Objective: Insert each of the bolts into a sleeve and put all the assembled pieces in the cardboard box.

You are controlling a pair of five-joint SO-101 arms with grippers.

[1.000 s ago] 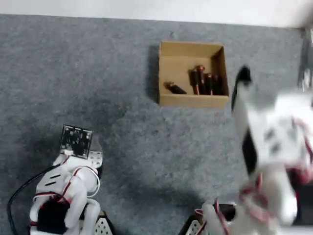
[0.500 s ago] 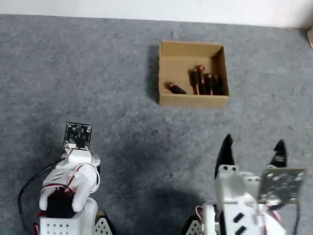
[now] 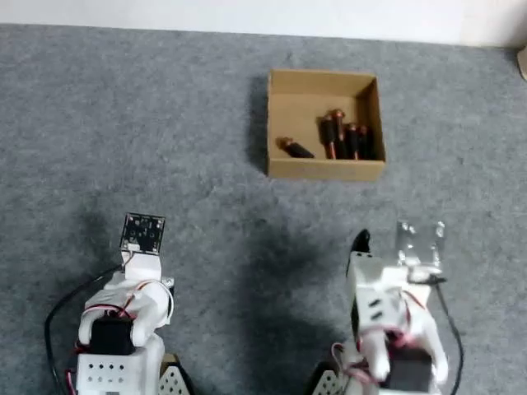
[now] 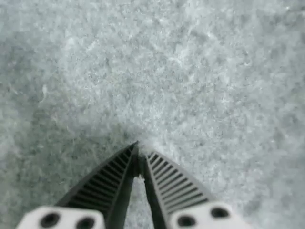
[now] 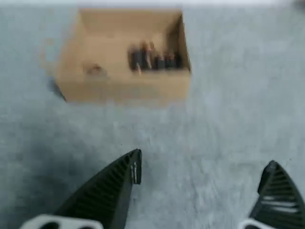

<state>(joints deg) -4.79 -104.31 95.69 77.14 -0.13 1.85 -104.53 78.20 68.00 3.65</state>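
since the assembled pieces (image 3: 342,136) lie in the cardboard box (image 3: 325,170), i'd just park both arms low: left pincer (image 4: 141,151) pressed together, right pincer (image 5: 204,160) spread.

Left arm (image 3: 123,317) folded low by base, left gripper (image 4: 140,160) fingers pressed together, empty. Right arm (image 3: 394,317) folded likewise, right gripper (image 5: 204,167) spread wide, empty.

Cardboard box (image 3: 325,170) on the table (image 3: 165,123)
Assembled pieces (image 3: 344,137) lie inside: most by its right wall, one left.
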